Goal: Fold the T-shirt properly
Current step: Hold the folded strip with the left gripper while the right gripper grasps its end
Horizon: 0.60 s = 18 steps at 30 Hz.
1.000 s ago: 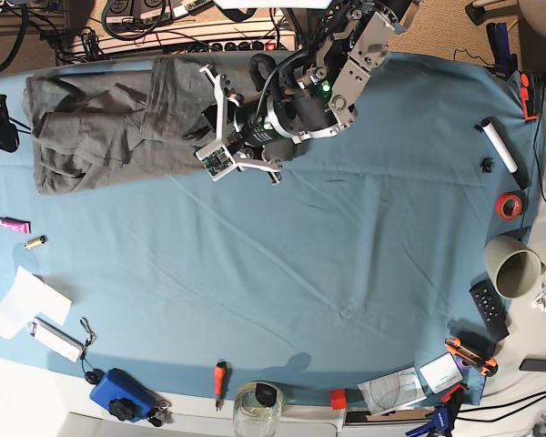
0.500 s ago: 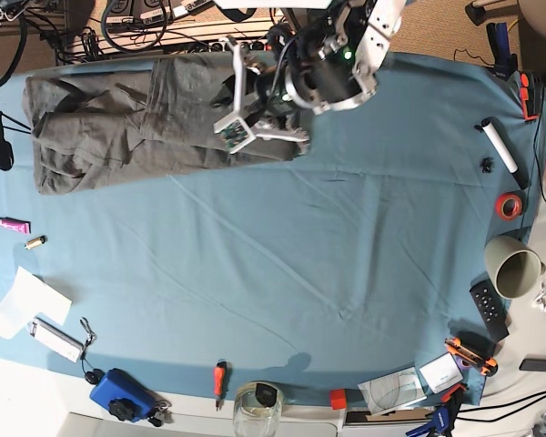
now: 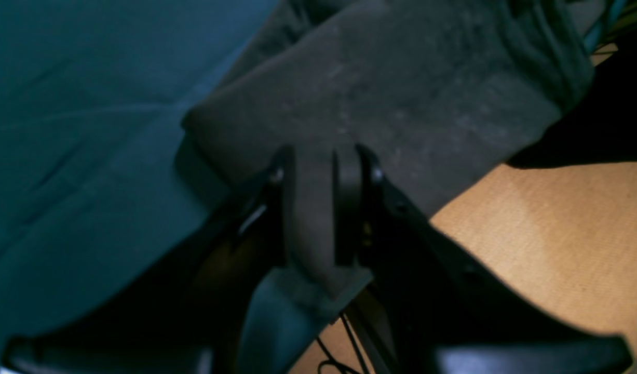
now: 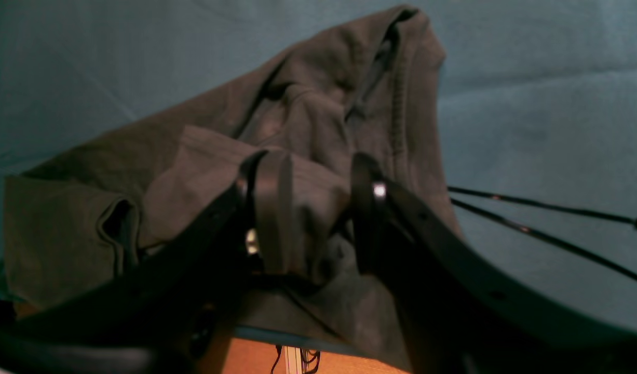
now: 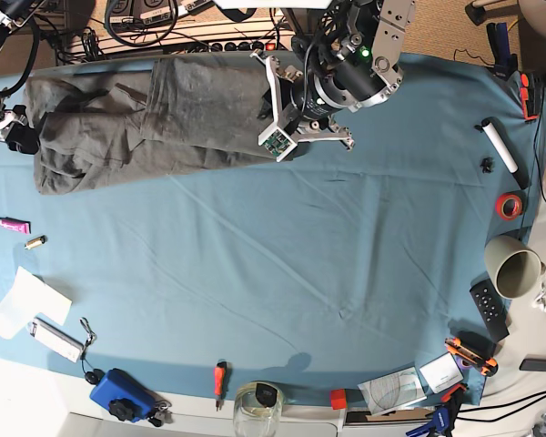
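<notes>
The dark olive-grey T-shirt (image 5: 155,118) lies stretched along the far left part of the blue-teal table cloth (image 5: 300,273). My left gripper (image 5: 271,96) is at its right edge. In the left wrist view it (image 3: 321,171) is part open and empty above the T-shirt (image 3: 401,83), near the table's edge over the tan floor. My right gripper (image 5: 18,137) is at the shirt's left edge. In the right wrist view it (image 4: 315,208) is part open and empty above the T-shirt (image 4: 308,114).
A white cylinder (image 5: 500,150), red tape roll (image 5: 508,206), grey cup (image 5: 514,267) and remote (image 5: 489,309) lie along the right edge. A pink tube (image 5: 14,225), white paper (image 5: 23,300), blue box (image 5: 118,393), red screwdriver (image 5: 220,378) and jar (image 5: 255,405) lie at the left and front.
My left gripper has moved right and toward the far edge without the shirt, which has stayed as it was. My right gripper has come lower over the shirt's left edge.
</notes>
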Motion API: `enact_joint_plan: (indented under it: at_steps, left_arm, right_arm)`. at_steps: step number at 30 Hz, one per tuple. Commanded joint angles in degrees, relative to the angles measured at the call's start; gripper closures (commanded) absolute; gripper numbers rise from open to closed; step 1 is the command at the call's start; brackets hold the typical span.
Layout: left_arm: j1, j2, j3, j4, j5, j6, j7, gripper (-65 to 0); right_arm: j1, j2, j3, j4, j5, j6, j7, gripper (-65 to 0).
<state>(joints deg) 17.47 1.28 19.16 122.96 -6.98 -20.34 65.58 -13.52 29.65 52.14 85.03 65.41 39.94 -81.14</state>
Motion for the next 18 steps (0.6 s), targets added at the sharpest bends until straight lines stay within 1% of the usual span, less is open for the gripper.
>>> enact_joint_plan:
  at_steps: [1, 2, 4, 6, 10, 13, 16, 18]
  left_arm:
    - [0.07, 0.59, 0.20, 0.96, -0.74, 0.00, -1.36, -12.0]
    - [0.31, 0.61, 0.20, 0.96, -0.74, 0.00, -1.64, -12.0]
    - [0.92, 0.61, 0.20, 0.96, -0.72, -0.02, -2.80, -12.0]
    - [1.16, 0.59, 0.20, 0.96, -0.72, 0.00, -3.02, -12.0]
    - [1.49, 0.61, 0.20, 0.96, -0.72, -0.02, -3.04, -12.0]
    - [1.66, 0.61, 0.20, 0.96, -0.72, 0.00, -3.04, -12.0]
    - [1.77, 0.59, 0.20, 0.96, -0.72, 0.00, -3.02, -12.1]
    - [1.77, 0.61, 0.20, 0.96, -0.72, 0.00, -3.04, -12.0]
  right_arm:
    - [0.37, 1.64, 0.22, 0.74, 1.62, 0.06, 1.14, -20.1]
    - [0.35, 1.66, 0.07, 0.74, 1.75, 0.06, 1.14, -21.1]
    - [0.35, 1.81, 0.07, 0.74, 1.09, 0.06, 1.14, -26.1]
    - [0.35, 2.05, 0.02, 0.74, -0.42, 0.06, 1.14, -29.2]
    - [0.85, 2.78, 0.04, 0.74, -1.05, 0.06, 1.14, -29.2]
    - [2.99, 2.60, -0.02, 0.13, -3.93, 0.06, 2.93, -29.2]
    - [6.40, 2.78, -0.09, -2.75, -8.15, 0.06, 2.19, -29.2]
    - [7.69, 3.78, -0.87, -6.12, -8.31, 0.06, 2.03, -29.2]
